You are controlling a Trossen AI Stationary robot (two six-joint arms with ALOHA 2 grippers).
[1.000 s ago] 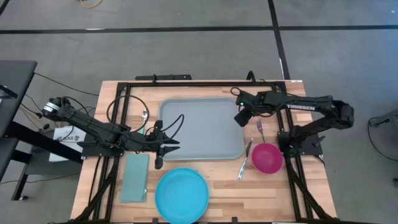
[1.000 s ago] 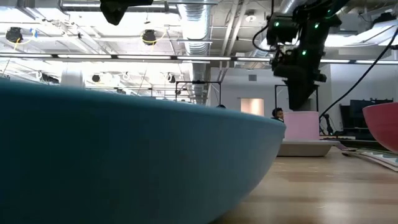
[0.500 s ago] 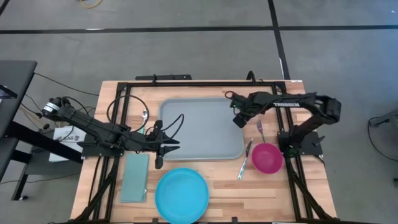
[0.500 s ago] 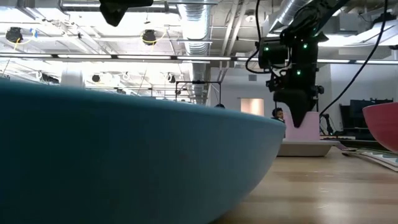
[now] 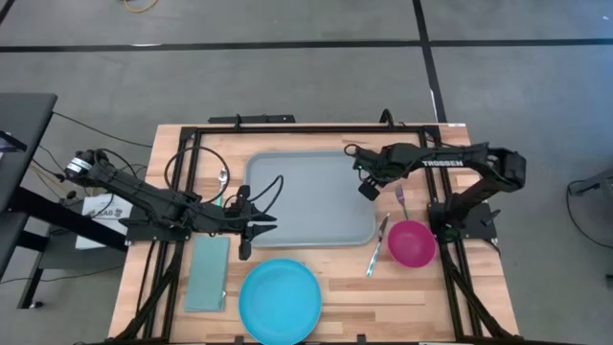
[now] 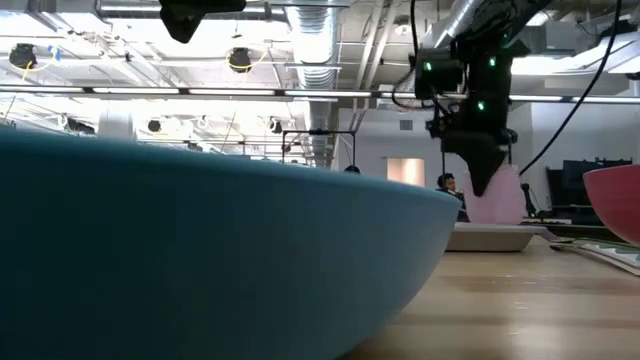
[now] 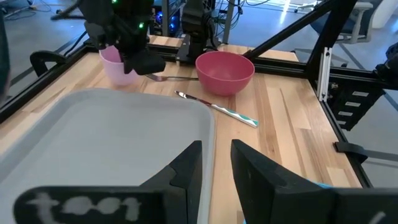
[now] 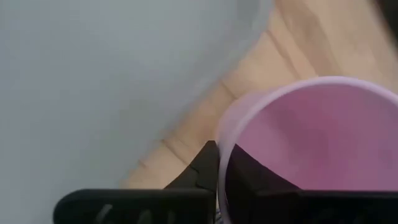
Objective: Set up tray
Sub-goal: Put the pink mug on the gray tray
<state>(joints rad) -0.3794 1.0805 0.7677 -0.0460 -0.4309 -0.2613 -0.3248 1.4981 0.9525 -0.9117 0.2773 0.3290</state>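
Observation:
The grey-blue tray [image 5: 306, 196] lies flat in the middle of the table. A pale pink cup [image 7: 117, 67] stands just off its right edge, by the far right corner. My right gripper [image 5: 366, 185] hangs over the cup and is shut on it. My left gripper [image 5: 259, 225] reaches in level at the tray's near left corner. The tray lies well below its two fingers, which stand close together. My left gripper hangs empty above the tray, close to the near left corner, coming level from the table's left. Both fingers are over the tray. The tray lies flat on the table. My right gripper pinches the cup's rim [image 8: 222, 134], one finger inside the cup [image 8: 311, 143] and one outside its wall. The fingers come from above, pointing down. In the low view the cup [image 6: 500, 200] stays low by the tray; I cannot tell whether it is lifted.
A magenta bowl [image 5: 412, 243] sits at the right, with a fork [image 5: 401, 199] beyond it and a knife [image 5: 376, 251] beside it. A bright blue plate [image 5: 280, 299] and a pale teal napkin [image 5: 209, 273] lie near the front edge. A spoon [image 5: 223, 178] is left of the tray.
My right gripper has gone down and a little toward the table's left onto the pink cup, and has shut on its rim. In the low view the cup now stands slightly askew against before.

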